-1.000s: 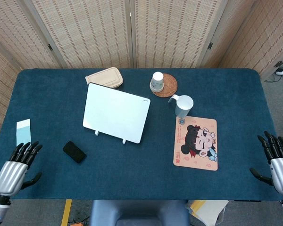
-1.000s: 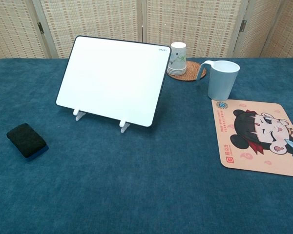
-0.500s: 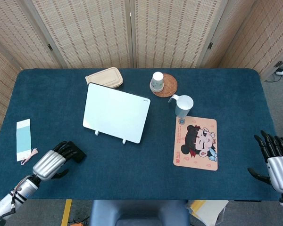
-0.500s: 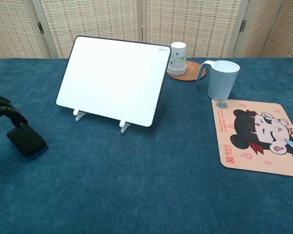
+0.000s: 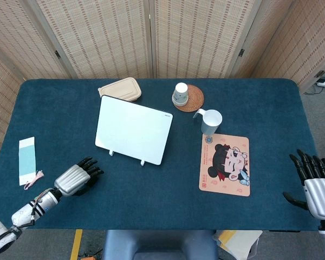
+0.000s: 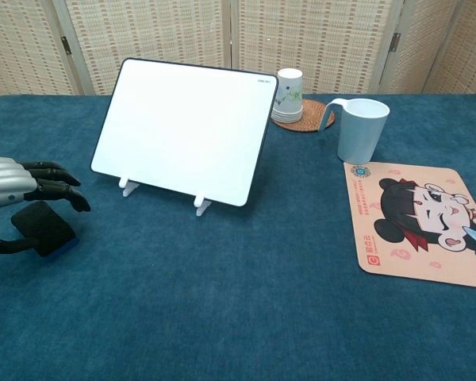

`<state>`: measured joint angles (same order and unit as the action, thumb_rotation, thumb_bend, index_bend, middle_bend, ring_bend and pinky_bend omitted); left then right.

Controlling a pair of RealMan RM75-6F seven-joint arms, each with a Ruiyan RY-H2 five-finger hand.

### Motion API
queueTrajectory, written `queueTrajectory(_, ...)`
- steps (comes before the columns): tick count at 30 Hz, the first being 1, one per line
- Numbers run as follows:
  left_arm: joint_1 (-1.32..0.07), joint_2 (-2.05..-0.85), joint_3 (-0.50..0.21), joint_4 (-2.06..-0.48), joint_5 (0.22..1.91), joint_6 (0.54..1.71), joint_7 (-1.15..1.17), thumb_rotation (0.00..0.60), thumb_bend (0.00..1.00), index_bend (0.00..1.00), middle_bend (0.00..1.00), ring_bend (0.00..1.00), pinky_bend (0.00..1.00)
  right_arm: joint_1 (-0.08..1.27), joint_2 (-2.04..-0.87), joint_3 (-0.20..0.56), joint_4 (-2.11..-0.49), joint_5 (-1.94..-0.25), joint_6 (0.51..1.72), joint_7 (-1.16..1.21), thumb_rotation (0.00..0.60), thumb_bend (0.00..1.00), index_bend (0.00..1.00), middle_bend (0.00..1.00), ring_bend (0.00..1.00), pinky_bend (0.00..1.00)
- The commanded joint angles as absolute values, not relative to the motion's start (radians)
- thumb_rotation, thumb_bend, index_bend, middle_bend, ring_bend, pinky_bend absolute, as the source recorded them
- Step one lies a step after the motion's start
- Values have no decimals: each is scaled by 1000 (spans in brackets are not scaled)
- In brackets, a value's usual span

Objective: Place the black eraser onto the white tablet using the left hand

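A deep blue table (image 5: pixel 271 103) carries a white tablet (image 5: pixel 133 129) edged in black, a black eraser (image 6: pixel 41 228) with a blue base, and at three o'clock a peach mat (image 5: pixel 225 164) printed with a black-haired cartoon face. At twelve o'clock sit a tan box (image 5: pixel 119 89), a brown woven coaster (image 5: pixel 194 99) and a pale grey mug (image 5: pixel 210 121). The left hand (image 5: pixel 76 178) is silver with black fingers (image 5: pixel 89 168).

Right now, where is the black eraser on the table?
In the chest view, the black eraser lies on the table's near left side, under the fingers of the left robot hand, left of and nearer than the white tablet.
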<state>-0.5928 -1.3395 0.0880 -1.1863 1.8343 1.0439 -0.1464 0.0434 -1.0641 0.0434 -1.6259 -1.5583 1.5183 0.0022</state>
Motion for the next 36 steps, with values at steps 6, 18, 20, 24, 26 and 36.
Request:
queueTrajectory(6,-624,-1376,114,-1107,1817,1017,-201,600,434,194,232,93,78,47,-1065,48,-1628,-1545,1510,-6,600,196,0,0,0,0)
queueTrajectory(18,-643,-1415,147,-1010,1806,1026,-268,600,434,207,226,90,79,58,-1070,55,-1633,-1520,1487,-24,600,197,0,0,0,0)
queueTrajectory(20,-644,-1418,152,-1000,1805,1029,-278,600,434,209,226,91,81,61,-1070,56,-1635,-1517,1480,-27,600,196,0,0,0,0)
queueTrajectory(24,-645,-1423,162,-984,1803,1041,-296,600,434,209,226,91,82,66,-1071,57,-1638,-1508,1468,-37,600,196,0,0,0,0)
queueTrajectory(26,-643,-1422,165,-981,1802,1047,-300,600,434,209,226,91,81,67,-1072,57,-1639,-1505,1465,-40,600,197,0,0,0,0)
queueTrajectory(36,-627,-1401,175,-1026,1786,1078,-258,600,434,213,223,86,79,67,-1072,53,-1643,-1513,1469,-46,600,197,0,0,0,0)
